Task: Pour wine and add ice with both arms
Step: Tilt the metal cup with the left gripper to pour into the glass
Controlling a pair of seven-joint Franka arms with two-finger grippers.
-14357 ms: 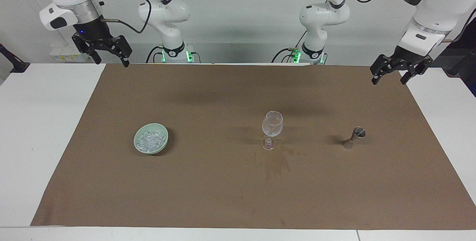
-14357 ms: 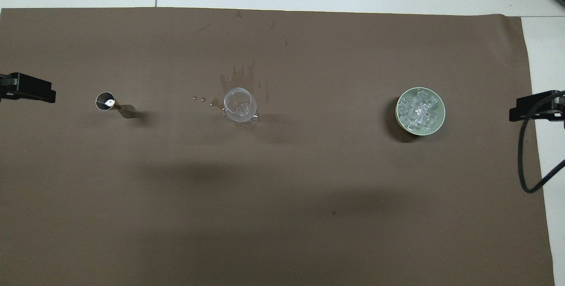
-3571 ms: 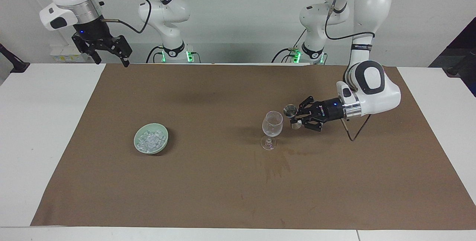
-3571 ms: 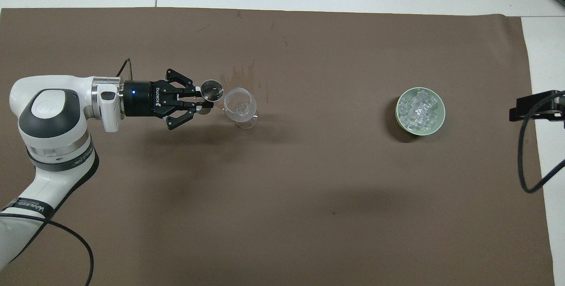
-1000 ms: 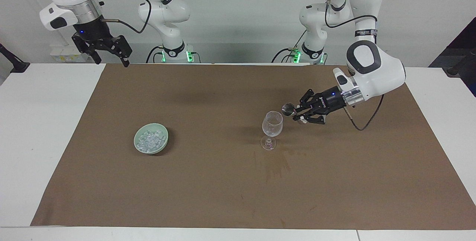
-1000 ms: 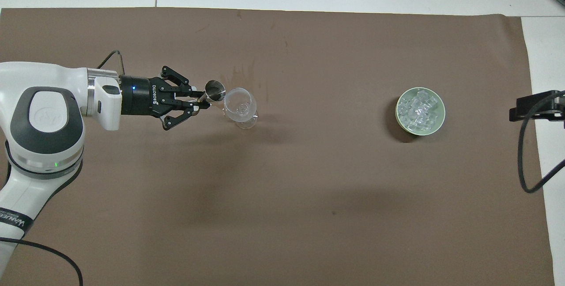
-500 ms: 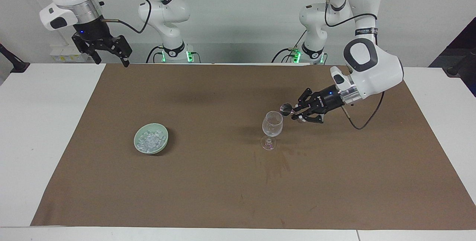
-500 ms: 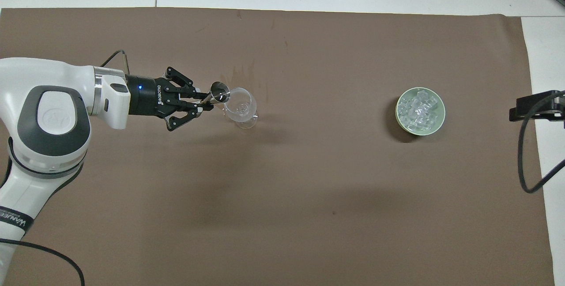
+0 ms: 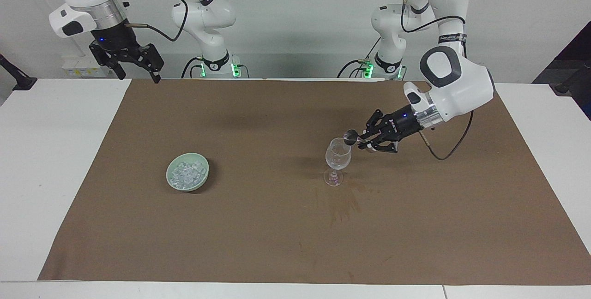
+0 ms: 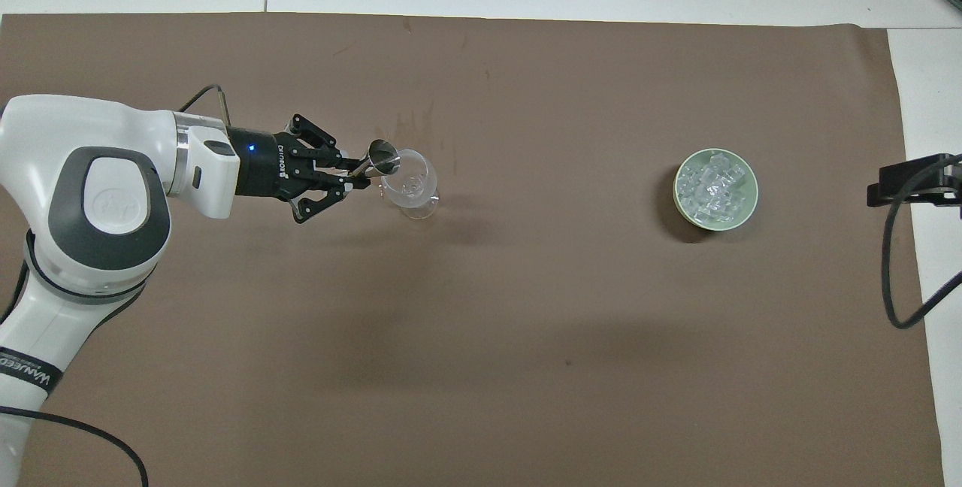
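Note:
My left gripper (image 9: 363,141) is shut on a small metal jigger (image 9: 352,137) and holds it tilted, its mouth at the rim of the clear stemmed glass (image 9: 338,155). The glass stands upright mid-table. In the overhead view the left gripper (image 10: 358,176) holds the jigger (image 10: 384,157) over the edge of the glass (image 10: 410,185). The ice (image 9: 186,173) is heaped in a pale green bowl (image 9: 206,170) toward the right arm's end, and shows in the overhead view (image 10: 712,185). My right gripper (image 9: 134,62) waits open, raised over the table corner by its base.
A brown mat (image 9: 277,234) covers most of the white table. Dark stains (image 9: 344,203) mark the mat just farther from the robots than the glass. The left arm's cable (image 9: 450,149) hangs beside its wrist. The right gripper's tip (image 10: 911,183) shows at the overhead view's edge.
The left gripper has come down and moved toward the glass, tipping the jigger further over its rim. The right arm has not moved.

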